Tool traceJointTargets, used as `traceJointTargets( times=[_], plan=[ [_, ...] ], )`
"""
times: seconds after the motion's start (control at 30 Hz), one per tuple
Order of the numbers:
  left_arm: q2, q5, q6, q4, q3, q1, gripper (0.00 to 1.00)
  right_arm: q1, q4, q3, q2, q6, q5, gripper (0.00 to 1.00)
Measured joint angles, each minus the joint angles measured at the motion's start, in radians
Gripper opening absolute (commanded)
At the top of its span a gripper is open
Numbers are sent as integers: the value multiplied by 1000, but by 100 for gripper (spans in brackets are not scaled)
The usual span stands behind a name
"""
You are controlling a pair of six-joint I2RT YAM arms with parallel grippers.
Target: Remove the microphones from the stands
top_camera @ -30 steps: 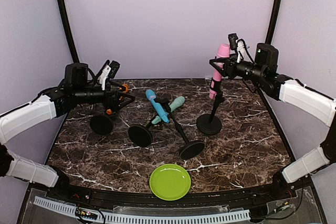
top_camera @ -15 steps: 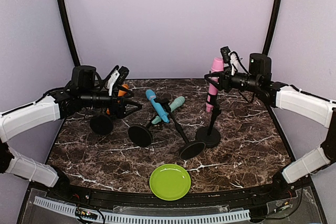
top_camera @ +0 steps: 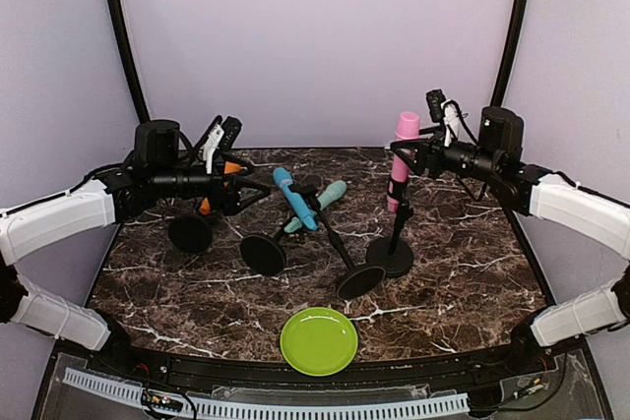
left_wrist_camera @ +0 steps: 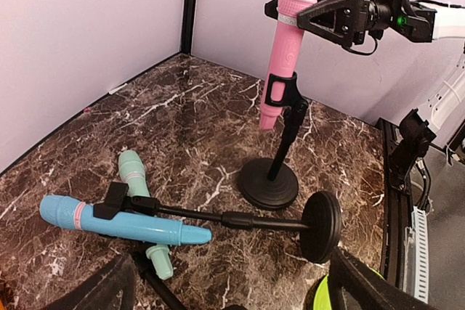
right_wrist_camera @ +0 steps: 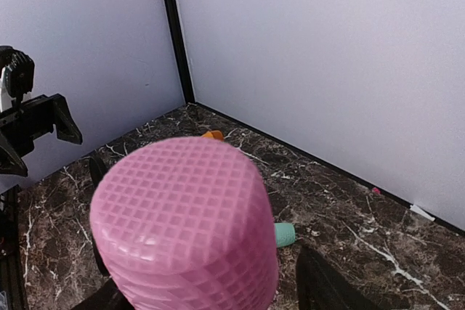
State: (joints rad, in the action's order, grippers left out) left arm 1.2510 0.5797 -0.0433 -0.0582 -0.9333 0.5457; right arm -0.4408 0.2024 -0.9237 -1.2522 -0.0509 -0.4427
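One pink microphone (top_camera: 407, 127) stands nearly upright in the black clip (left_wrist_camera: 278, 92) of its stand (top_camera: 391, 255), whose round base sits on the right half of the marble table (top_camera: 463, 263). The microphone is seated in the clip, not lifted out.

Right gripper (top_camera: 399, 156): level with the upper part of the microphone, just below its head, one finger on each side. The right wrist view shows the pink head filling the space between the fingers (right_wrist_camera: 323, 288), with a strip of table visible beside one of them. The jaws are parted and not clamped on the microphone (contact on the other side cannot be confirmed).

Left gripper (top_camera: 248, 194): raised over the left half of the table, well apart from the pink microphone, jaws spread wide and holding nothing.

Also noted: a blue microphone (top_camera: 295, 200) and a teal microphone (top_camera: 330, 194) lie mid-table on toppled stands. A green plate (top_camera: 319, 340) sits at the near edge.
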Motion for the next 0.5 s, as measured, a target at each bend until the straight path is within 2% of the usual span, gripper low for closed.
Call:
traceJointTargets(
  times=[0.07, 0.2, 0.33, 0.5],
  plan=[
    [0, -13, 13, -24, 1, 2, 94, 0, 9, 12, 16, -6, 18, 85],
    [0, -46, 45, -61, 1, 3, 94, 0, 22, 47, 60, -14, 50, 94],
    [4, -71, 67, -89, 1, 8, 94, 0, 32, 95, 121, -22, 82, 98],
    [31, -95, 90, -115, -6, 39, 94, 0, 33, 146, 204, -50, 117, 99]
  ],
)
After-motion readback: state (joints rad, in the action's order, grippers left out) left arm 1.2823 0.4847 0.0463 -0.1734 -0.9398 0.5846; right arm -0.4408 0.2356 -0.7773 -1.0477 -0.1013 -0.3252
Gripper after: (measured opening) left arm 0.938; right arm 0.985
